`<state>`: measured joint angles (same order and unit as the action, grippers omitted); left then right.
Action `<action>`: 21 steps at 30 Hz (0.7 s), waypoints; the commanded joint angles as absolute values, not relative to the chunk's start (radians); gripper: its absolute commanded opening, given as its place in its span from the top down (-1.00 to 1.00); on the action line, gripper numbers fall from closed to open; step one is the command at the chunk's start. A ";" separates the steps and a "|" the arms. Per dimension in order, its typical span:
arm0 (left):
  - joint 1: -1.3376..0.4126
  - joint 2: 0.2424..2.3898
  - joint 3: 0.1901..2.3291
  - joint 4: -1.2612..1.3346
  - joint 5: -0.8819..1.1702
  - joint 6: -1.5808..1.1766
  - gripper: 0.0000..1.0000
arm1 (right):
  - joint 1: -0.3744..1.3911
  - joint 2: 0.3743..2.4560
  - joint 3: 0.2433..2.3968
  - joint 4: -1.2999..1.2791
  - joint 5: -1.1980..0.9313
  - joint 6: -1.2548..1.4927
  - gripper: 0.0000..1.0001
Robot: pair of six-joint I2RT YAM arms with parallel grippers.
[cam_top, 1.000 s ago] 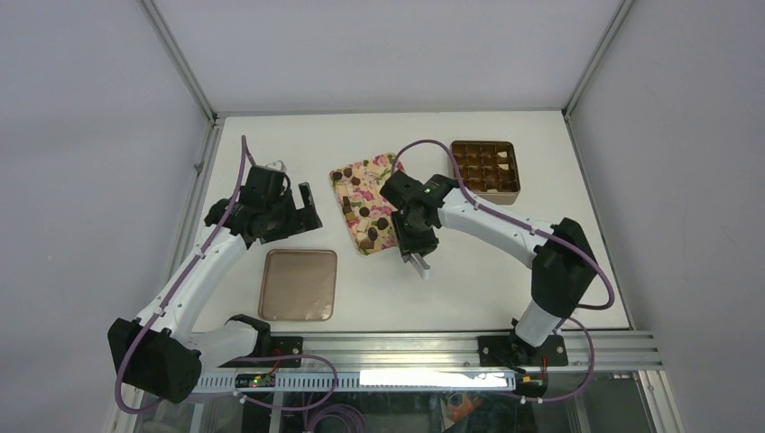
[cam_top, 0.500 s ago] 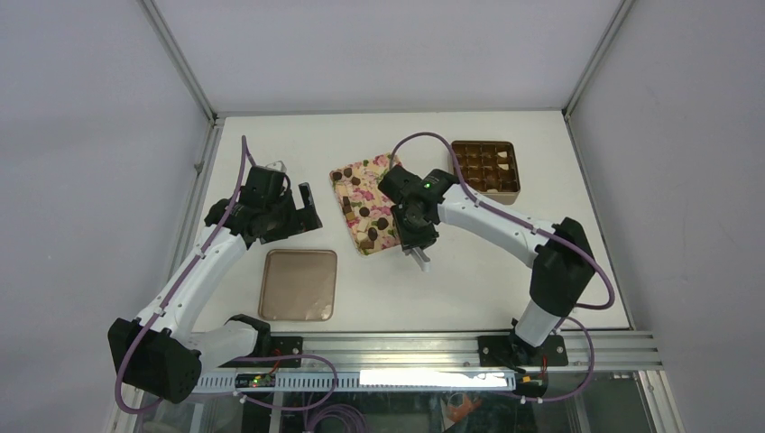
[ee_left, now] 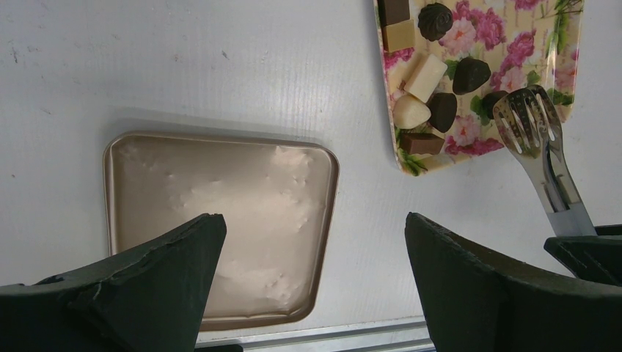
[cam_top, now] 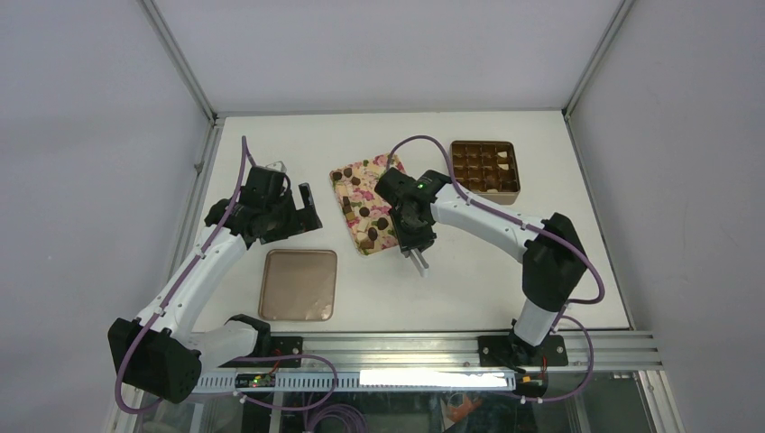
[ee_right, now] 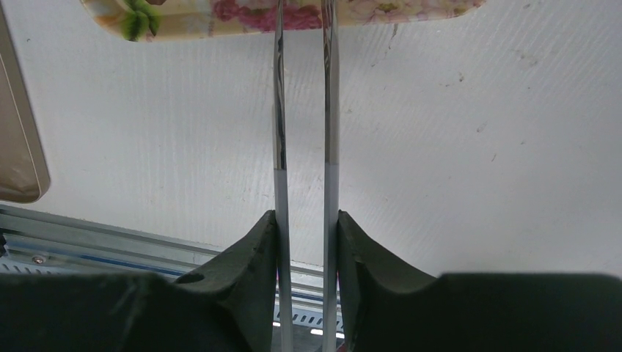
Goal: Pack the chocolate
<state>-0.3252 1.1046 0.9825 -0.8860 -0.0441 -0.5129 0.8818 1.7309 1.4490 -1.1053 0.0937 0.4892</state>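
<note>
Since a second ago: slight creep of right gripper (cam_top: pixel 413 242) and tongs (cam_top: pixel 419 261) toward tray (cam_top: pixel 347 177), right elbow swung inward; no change at left arm.

Overhead. Right gripper at near right corner of tray, tongs sticking out toward the near edge. Chocolate (cam_top: pixel 372 217) spread over most of tray, not yet packed. Box (cam_top: pixel 517 173) well apart, far right, a few pale bits in its cells, most looking unfilled, though too small for certainty. Lid (cam_top: pixel 298 285) flat on table, near left. Left gripper (cam_top: pixel 303 215) hanging between tray and lid, touching neither.

Left wrist. Left fingers spread wide, nothing between them, lid below. Pieces plain on tray: dark rounds, pale blocks, one brown square at the near edge. Forked tongs head just beside the cluster, over the tray corner, next to a dark piece half hidden behind it; contact impossible to tell.

Right wrist. Right fingers pinching the two tongs blades from both sides, blades near parallel with a narrow gap. Tips out of frame past the tray rim, so no telling whether a piece sits between them.

Judgement: pick-up step, early in the job, with most pieces left on tray. Next: ease the squeeze enough to straddle one piece, line both tips on either side, press gently, lift straight, then carry across to a free box cell. Probably little margin, given small pieces set close together.
</note>
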 commanded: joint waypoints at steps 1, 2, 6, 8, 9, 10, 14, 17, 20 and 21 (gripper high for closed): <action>-0.314 1.083 0.989 -0.858 -0.046 -0.517 -0.98 | 0.889 1.731 1.485 -1.109 0.108 0.474 0.64; -0.314 1.083 0.990 -0.858 -0.047 -0.517 -0.98 | 0.889 1.732 1.488 -1.110 0.109 0.472 0.67; -0.314 1.083 0.991 -0.858 -0.047 -0.515 -0.98 | 0.889 1.722 1.506 -1.119 0.135 0.469 1.00; -0.314 1.083 0.991 -0.859 -0.046 -0.514 -0.98 | 0.888 1.703 1.521 -1.126 0.150 0.468 1.00; -0.314 1.084 0.991 -0.858 -0.047 -0.514 -0.98 | 0.887 1.694 1.529 -1.129 0.156 0.468 1.00; -0.314 1.088 0.992 -0.858 -0.046 -0.514 -0.98 | 0.887 1.687 1.540 -1.135 0.161 0.465 1.00; -0.314 1.100 1.000 -0.857 -0.043 -0.512 -0.98 | 0.885 1.672 1.587 -1.164 0.183 0.449 1.00; -0.314 1.107 1.007 -0.857 -0.045 -0.508 -0.98 | 0.864 1.662 1.613 -1.173 0.196 0.428 1.00; -0.314 1.110 1.010 -0.857 -0.047 -0.506 -0.98 | 0.815 1.651 1.638 -1.176 0.201 0.402 1.00; -0.314 1.111 1.010 -0.857 -0.049 -0.506 -0.98 | 0.794 1.646 1.644 -1.176 0.206 0.391 1.00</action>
